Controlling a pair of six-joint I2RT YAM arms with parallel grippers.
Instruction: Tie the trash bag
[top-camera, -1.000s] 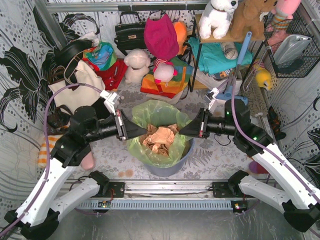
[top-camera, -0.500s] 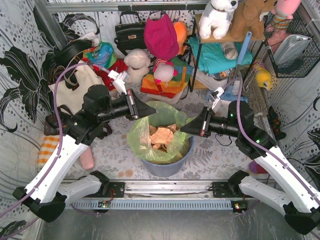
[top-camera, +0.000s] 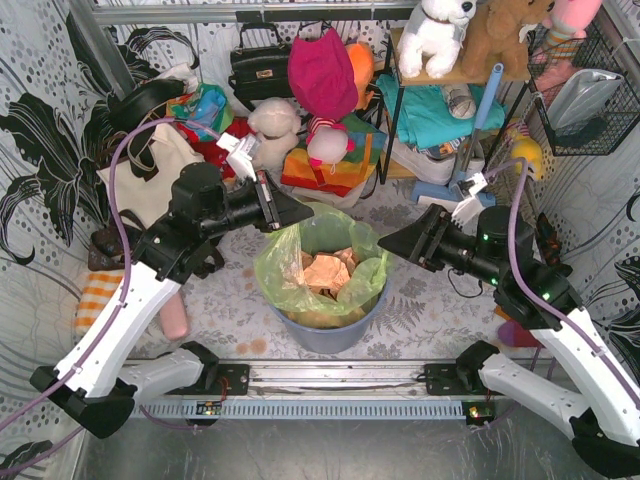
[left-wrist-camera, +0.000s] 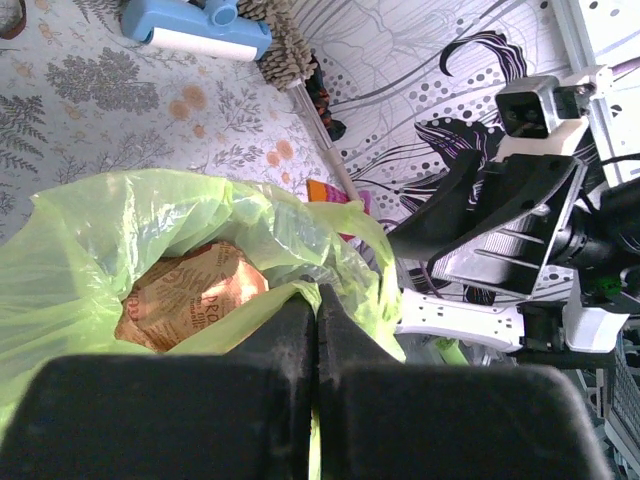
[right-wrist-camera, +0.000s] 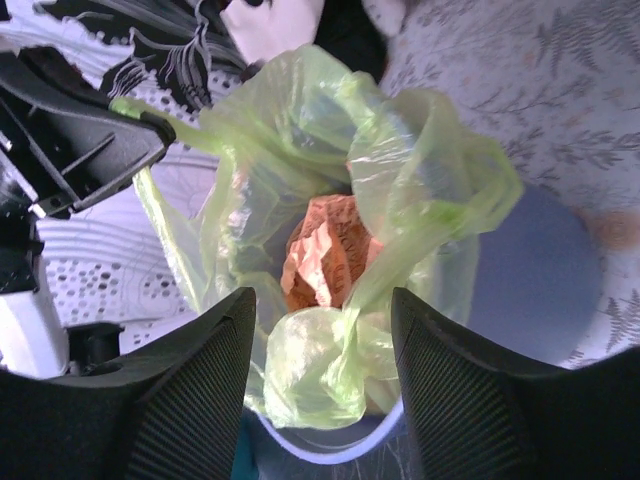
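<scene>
Okay, our left gripper (top-camera: 303, 213) is clamped on the far-left rim of the trash bag (top-camera: 290, 265), which sits in the bin (top-camera: 340, 332). Our right gripper (top-camera: 392, 241) hangs spread and empty just right of the slack rim, so we judge it the nearer arm for that side.

White-shelled arms (top-camera: 118, 322) with black joints, purple cables (top-camera: 120, 170), black left end effector (top-camera: 304, 213) and right end effector (top-camera: 388, 242).

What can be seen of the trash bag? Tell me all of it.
The trash bag is thin, translucent light-green plastic, wrinkled, lining the blue-grey bin with its mouth open and untied. Crumpled tan paper shows inside. The left gripper is shut on its rim, with a corner stretched taut to it. The right gripper is open and holds none of it.
</scene>
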